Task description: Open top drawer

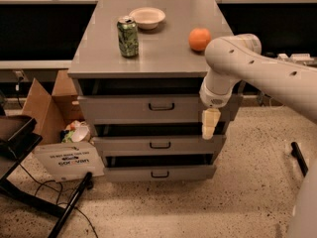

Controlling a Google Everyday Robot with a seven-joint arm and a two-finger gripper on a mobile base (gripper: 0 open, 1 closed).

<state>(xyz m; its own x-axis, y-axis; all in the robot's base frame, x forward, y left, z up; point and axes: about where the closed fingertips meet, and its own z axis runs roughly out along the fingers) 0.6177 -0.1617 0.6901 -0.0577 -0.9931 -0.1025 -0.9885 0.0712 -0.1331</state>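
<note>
One top drawer [124,109], long axis horizontal, front facing camera.
The gripper [210,124] hangs at its right end; grip state indiscernible.

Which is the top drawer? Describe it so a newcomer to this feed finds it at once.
Find the grey cabinet with the can, bowl and orange on top. The top drawer is the front panel right under that surface, where the claw hangs at its right end. It is taller and wider than the two drawer fronts below.

Warm overhead light throws shadows between the drawers [159,146], the claw [209,125] hanging lit at the right of the top drawer [129,109].
</note>
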